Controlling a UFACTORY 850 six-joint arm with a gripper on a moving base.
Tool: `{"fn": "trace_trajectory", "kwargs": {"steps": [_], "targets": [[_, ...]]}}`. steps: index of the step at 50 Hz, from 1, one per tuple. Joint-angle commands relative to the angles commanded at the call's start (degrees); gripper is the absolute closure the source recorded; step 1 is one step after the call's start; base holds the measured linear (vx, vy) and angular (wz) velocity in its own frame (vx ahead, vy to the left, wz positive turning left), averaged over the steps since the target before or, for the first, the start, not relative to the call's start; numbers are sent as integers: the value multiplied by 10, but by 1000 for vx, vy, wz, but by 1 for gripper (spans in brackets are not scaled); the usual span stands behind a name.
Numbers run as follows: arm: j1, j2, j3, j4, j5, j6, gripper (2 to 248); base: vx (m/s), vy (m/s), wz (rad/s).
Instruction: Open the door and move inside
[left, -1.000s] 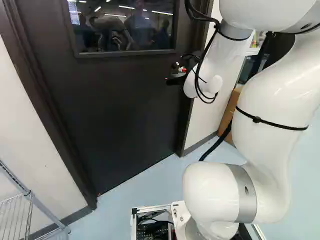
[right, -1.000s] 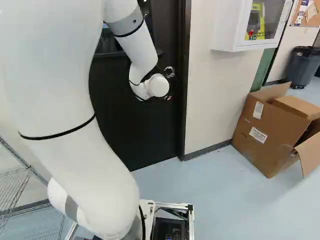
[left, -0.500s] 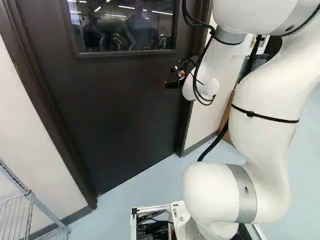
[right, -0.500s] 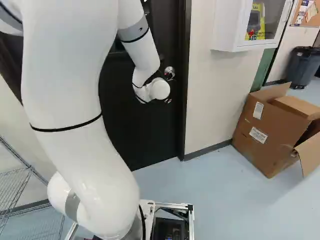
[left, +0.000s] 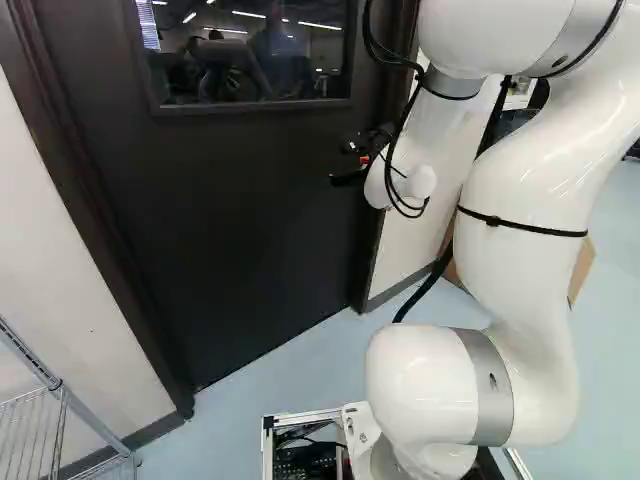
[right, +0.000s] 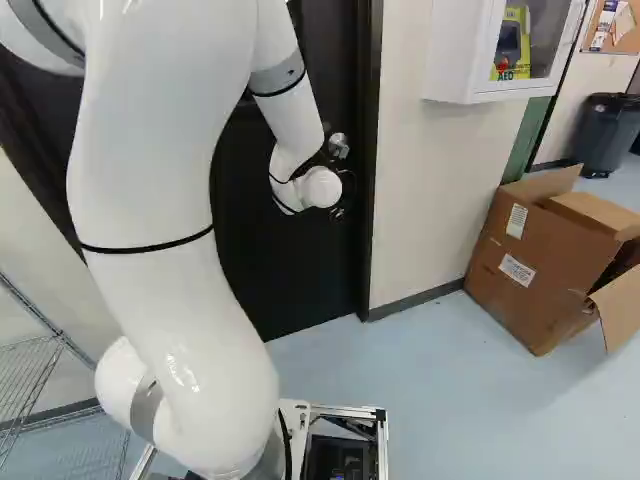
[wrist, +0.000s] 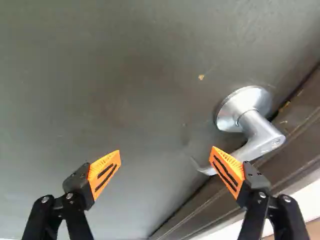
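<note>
1. Nearest me, the white arm (left: 520, 190) fills the right side of the left base view; it reaches ahead toward the door's latch side.
2. At its end the pincer (wrist: 166, 151) stands wide open and grips nothing; its orange pads (wrist: 104, 174) are well apart.
3. Just ahead, partly behind one finger, is the silver lever handle (wrist: 261, 134); its curled tip shows past that finger's inner side; whether they touch, I can't tell.
4. The lever looks like smooth, hard metal, so it won't crush, but it could slip off the pads; I'd expect a stiff spring; I'd take it near the free end, well out from its round plate (wrist: 244, 107), where turning it should need less force.
5. The dark door (left: 240, 210) looks shut, across the left and middle of the left base view; I'd guess it heavy and slow to swing, so a steady effort suits it; push or pull, I can't tell.
6. The door frame (right: 369, 200) runs close beside the handle; knuckles could catch there.
</note>
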Motion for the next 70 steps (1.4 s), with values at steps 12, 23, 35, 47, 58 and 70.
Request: {"fn": "trace_trajectory", "kwargs": {"steps": [12, 23, 35, 47, 58, 70], "targets": [[-4, -16, -1, 0, 0, 0, 3, 0, -1, -3], [-4, -31, -4, 0, 0, 0, 3, 0, 0, 0], [-4, -33, -5, 0, 0, 0, 3, 0, 0, 0], [-4, -34, -6, -3, 2, 0, 3, 0, 0, 0], [-3, -39, -12, -25, 8, 0, 3, 0, 0, 0], [4, -49, -24, -54, 9, 0, 3, 0, 0, 0]]}}
